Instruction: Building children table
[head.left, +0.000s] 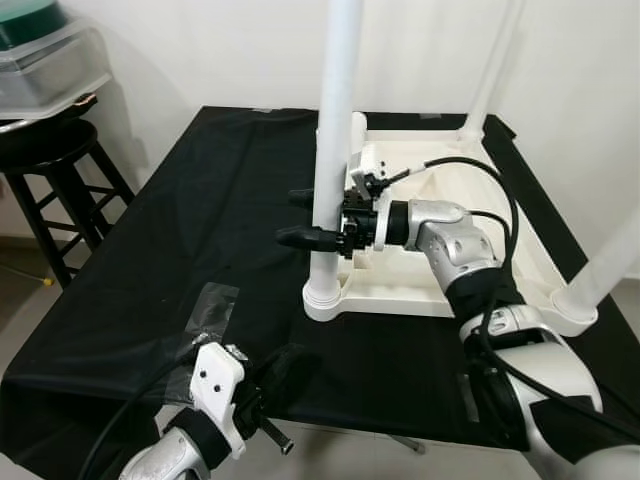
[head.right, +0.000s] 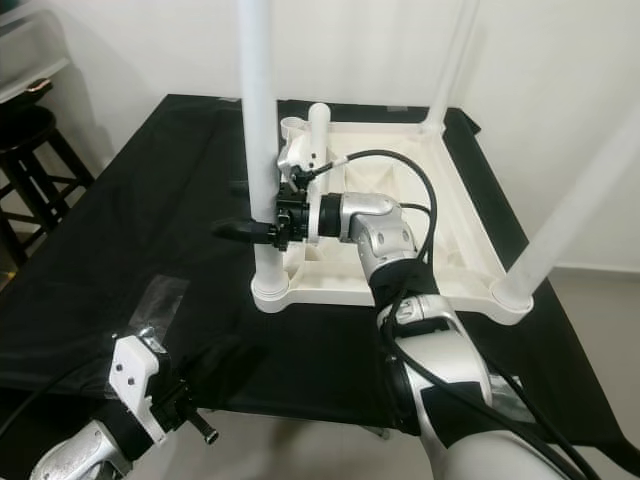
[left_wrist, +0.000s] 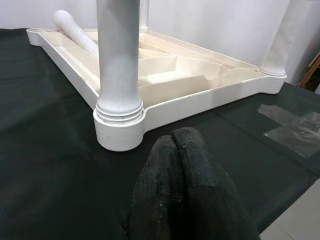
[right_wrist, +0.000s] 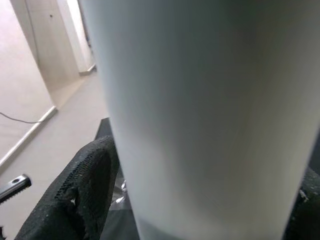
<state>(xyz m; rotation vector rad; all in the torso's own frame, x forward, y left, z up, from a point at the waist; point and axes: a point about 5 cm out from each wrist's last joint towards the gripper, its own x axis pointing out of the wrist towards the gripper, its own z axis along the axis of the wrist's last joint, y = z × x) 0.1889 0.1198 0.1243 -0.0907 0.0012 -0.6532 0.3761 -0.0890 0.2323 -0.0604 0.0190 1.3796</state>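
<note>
A white plastic children's table (head.left: 400, 300) lies upside down on a black-covered work table. Its near-left leg (head.left: 335, 100) stands upright in its corner socket (left_wrist: 119, 131). My right gripper (head.left: 287, 218) reaches in from the right at mid-height, shut on this leg with one black finger (right_wrist: 85, 185) on each side. Two more legs stand at the far right (head.left: 490, 70) and near right (head.left: 610, 265) corners. A loose leg (left_wrist: 75, 30) rests inside the tabletop at the far-left corner. My left gripper (left_wrist: 175, 137) hovers low at the work table's front edge, fingers pressed together and holding nothing.
A black stool (head.left: 50, 150) stands to the left of the work table with a clear plastic container (head.left: 45, 60) on it. A patch of clear tape (head.left: 210, 310) sticks to the black cloth (head.left: 200, 220) at the front left. A white wall runs close behind.
</note>
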